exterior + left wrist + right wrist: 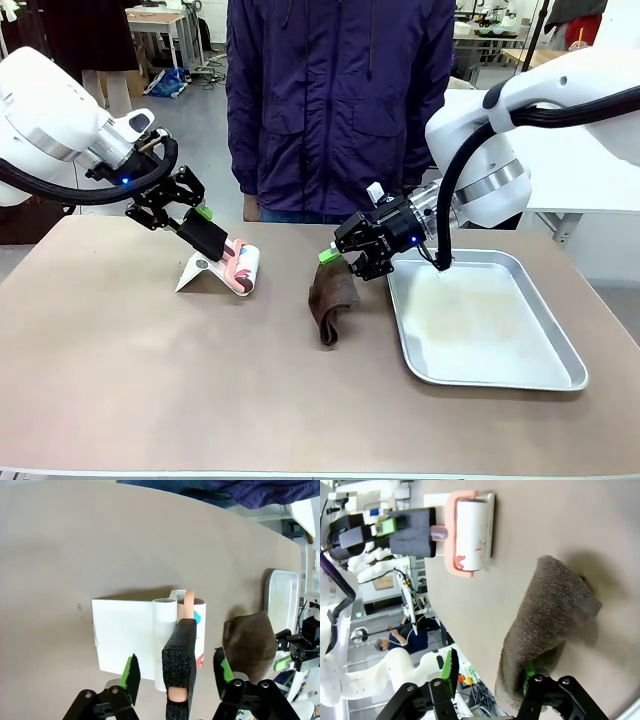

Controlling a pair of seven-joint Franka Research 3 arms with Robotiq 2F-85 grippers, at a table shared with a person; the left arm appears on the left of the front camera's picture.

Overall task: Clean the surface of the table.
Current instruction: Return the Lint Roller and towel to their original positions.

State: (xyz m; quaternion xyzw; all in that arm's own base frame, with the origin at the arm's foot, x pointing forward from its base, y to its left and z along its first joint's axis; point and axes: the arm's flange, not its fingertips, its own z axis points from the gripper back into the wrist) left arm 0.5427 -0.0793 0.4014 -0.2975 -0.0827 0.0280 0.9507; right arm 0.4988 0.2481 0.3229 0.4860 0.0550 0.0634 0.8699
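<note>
The brownish table (150,380) carries a lint roller (241,266) with a pink frame, leaning on a white stand (198,272) left of centre. My left gripper (205,228) is open, its green-padded fingers (131,672) on either side of the roller's black foam handle (179,655) with gaps on both sides. A crumpled brown cloth (332,298) hangs over the table near the middle. Just above the cloth, my right gripper (335,258) is open, and in the right wrist view the cloth (545,615) hangs from one finger (527,672).
A silver metal tray (545,300) lies at the right, close behind the right gripper. A person in a dark purple jacket (340,100) stands at the far edge. The near half of the table is bare.
</note>
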